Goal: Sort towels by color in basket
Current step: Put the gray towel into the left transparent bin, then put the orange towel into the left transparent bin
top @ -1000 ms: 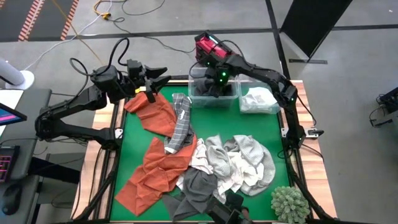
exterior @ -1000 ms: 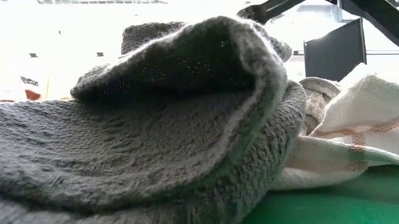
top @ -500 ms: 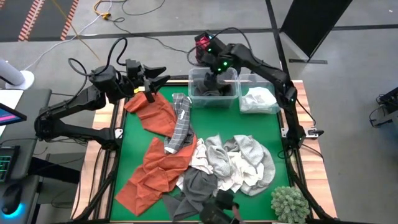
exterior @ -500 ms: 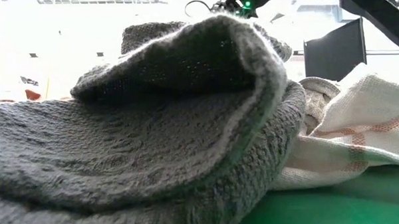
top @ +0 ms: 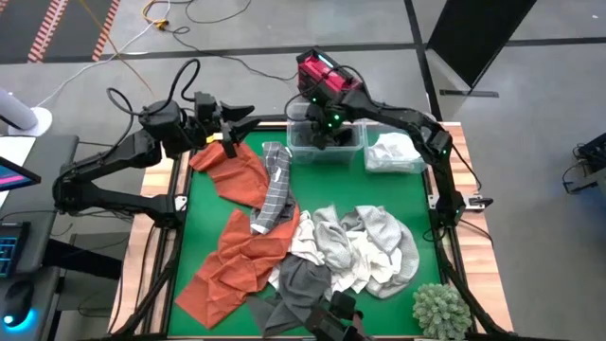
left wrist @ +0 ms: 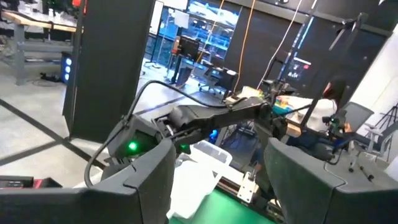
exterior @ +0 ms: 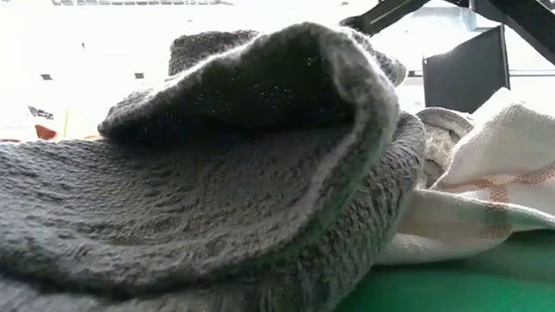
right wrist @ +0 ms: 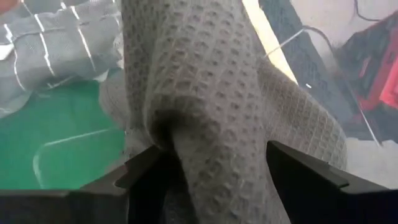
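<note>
**Sort barely started: two bins part-filled, most towels loose**

- Near edge: plant ball (top: 441, 309) at near right, not part of the job.
- Mid desk: main pile (top: 331, 254) of dark grey, light grey and white towels. Orange towels (top: 237, 248) run from near left up toward far left. Checked towel (top: 275, 186) lies between them.
- Far edge: two clear bins. Left bin (top: 352, 152) holds dark grey; right bin (top: 409, 166) holds white.
- Right pincer (top: 324, 127) is over the left bin, jaws spread, grey waffle towel (right wrist: 211, 112) draped between them. Looks like a drop in progress; can't tell if it's fully released.
- Left pincer (top: 244, 120) waits at far left over an orange towel, released, holding nothing.
- Left to do, my read: nearly everything, and no bin yet holds orange.
- Surface: green mat (top: 417, 204) on a wood-edged desk.
- Room: grey floor, cables, black panel beyond.
</note>
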